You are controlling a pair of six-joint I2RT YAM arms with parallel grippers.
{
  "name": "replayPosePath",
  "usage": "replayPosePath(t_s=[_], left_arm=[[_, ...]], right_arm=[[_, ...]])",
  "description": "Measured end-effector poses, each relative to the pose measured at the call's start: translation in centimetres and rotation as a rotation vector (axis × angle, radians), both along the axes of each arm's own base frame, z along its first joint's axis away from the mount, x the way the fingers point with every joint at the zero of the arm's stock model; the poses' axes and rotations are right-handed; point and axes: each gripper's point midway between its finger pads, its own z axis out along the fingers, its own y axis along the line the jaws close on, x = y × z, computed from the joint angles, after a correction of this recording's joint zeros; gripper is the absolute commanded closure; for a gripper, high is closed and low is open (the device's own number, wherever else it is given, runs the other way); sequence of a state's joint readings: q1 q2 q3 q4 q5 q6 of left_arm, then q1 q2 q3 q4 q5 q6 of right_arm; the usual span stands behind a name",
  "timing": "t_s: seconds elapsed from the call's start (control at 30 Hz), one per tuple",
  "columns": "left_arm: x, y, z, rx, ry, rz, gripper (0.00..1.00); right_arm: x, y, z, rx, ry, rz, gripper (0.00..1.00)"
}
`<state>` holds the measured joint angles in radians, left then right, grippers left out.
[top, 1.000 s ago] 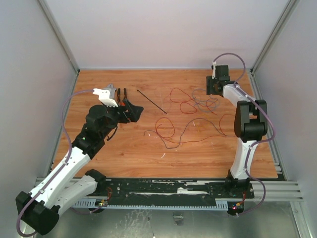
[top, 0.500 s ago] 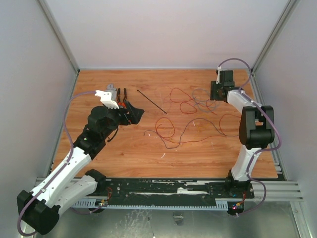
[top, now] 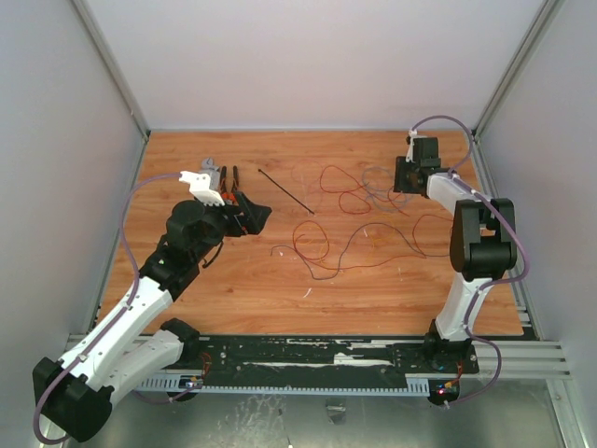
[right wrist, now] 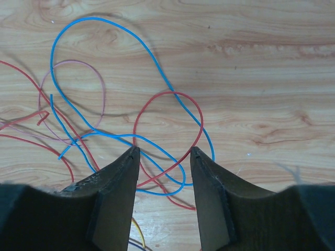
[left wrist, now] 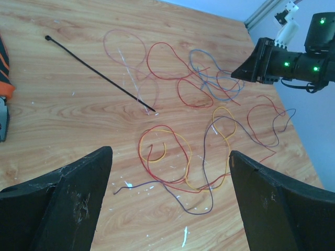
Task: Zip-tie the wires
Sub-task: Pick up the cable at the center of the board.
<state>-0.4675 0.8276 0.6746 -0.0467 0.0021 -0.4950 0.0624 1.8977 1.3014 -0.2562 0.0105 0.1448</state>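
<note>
The wires point(top: 354, 201) lie loose over the middle and right of the wooden table, in red, maroon, purple, blue and yellow loops. The zip tie point(top: 286, 192) is a thin dark strip lying diagonally to their left, apart from both grippers. My left gripper point(top: 252, 213) is open and empty, left of the wires. Its wrist view shows the zip tie point(left wrist: 99, 73) and the wires point(left wrist: 163, 127) ahead of the wide-open gripper point(left wrist: 170, 152). My right gripper point(top: 399, 175) is open, low over the far right strands. In its wrist view the gripper point(right wrist: 165, 149) straddles blue and red loops point(right wrist: 152, 58).
Orange-handled pliers and a grey wrench point(top: 222, 177) lie at the far left, just behind my left gripper; the orange handle shows at the left edge of the left wrist view point(left wrist: 4, 78). Grey walls close in the table on three sides. White flecks dot the wood.
My right arm has shifted a little to the right and toward the front, its gripper still over the far right wires. The left arm has barely moved.
</note>
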Motion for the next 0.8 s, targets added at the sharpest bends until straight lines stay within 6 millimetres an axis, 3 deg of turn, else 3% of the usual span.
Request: replayPosePath(t_s=[0.43, 0.63, 0.8], left_arm=[[0.0, 0.0, -0.2, 0.002, 0.003, 0.0, 0.02], [0.0, 0.0, -0.2, 0.003, 0.006, 0.0, 0.02], [0.1, 0.0, -0.5, 0.005, 0.011, 0.0, 0.02]], right_arm=[[0.1, 0.7, -2.4, 0.037, 0.039, 0.005, 0.57], [0.1, 0.7, -2.5, 0.041, 0.042, -0.002, 0.53], [0.1, 0.5, -2.5, 0.034, 0.041, -0.009, 0.57]])
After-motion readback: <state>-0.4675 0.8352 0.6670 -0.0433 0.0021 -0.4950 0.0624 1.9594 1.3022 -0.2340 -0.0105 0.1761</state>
